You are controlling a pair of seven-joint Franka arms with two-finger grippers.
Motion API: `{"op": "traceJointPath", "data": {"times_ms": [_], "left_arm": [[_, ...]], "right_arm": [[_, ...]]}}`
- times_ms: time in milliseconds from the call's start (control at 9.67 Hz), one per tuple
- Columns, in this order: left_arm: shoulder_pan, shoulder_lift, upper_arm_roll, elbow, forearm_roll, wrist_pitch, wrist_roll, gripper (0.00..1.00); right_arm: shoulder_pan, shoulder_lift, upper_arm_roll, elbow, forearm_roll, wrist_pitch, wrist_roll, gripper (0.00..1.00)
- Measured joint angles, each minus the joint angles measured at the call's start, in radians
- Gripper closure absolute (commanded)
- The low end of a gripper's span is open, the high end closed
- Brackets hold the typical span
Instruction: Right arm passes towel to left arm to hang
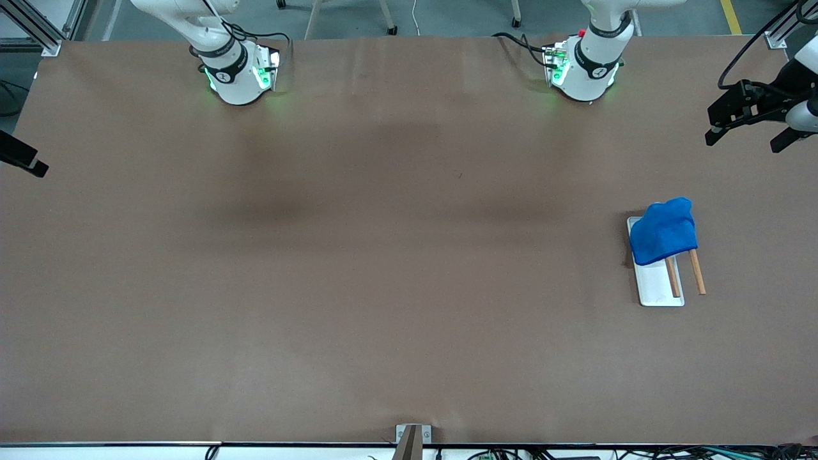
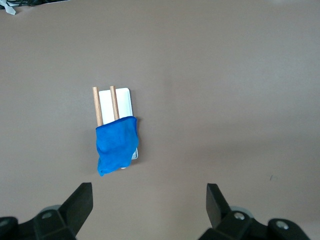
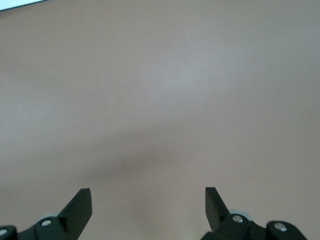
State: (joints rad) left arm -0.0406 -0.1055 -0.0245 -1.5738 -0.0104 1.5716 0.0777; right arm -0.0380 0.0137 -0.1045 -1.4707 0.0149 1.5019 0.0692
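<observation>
The bright blue towel [image 1: 663, 231] is draped over the end of a small rack that lies farther from the front camera, toward the left arm's end of the table. It also shows in the left wrist view [image 2: 117, 142]. The rack has two wooden rods [image 1: 696, 271] over a white base [image 1: 658, 284]. My left gripper [image 1: 741, 144] is open and empty, up in the air at the table's end, apart from the towel; its fingers are wide apart in the left wrist view [image 2: 150, 197]. My right gripper [image 3: 148, 200] is open and empty over bare table at the right arm's end, only partly in the front view [image 1: 22, 156].
The brown table [image 1: 383, 255] carries only the rack and towel. The two arm bases [image 1: 239, 73] [image 1: 585, 70] stand along the edge farthest from the front camera. A small bracket [image 1: 412, 437] sits at the table's near edge.
</observation>
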Motion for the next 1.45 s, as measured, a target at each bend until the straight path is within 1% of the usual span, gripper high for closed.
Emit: {"op": "traceJointPath", "data": {"times_ms": [1034,1448], "left_arm": [[0.007,0.009,0.010,0.004,0.000,-0.001,0.001,0.00],[0.010,0.061,0.009,0.057,0.000,-0.009,0.001,0.00]], "right_arm": [[-0.001,0.000,0.000,0.000,0.000,0.000,0.000,0.00],[-0.001,0.000,0.000,0.000,0.000,0.000,0.000,0.00]]}}
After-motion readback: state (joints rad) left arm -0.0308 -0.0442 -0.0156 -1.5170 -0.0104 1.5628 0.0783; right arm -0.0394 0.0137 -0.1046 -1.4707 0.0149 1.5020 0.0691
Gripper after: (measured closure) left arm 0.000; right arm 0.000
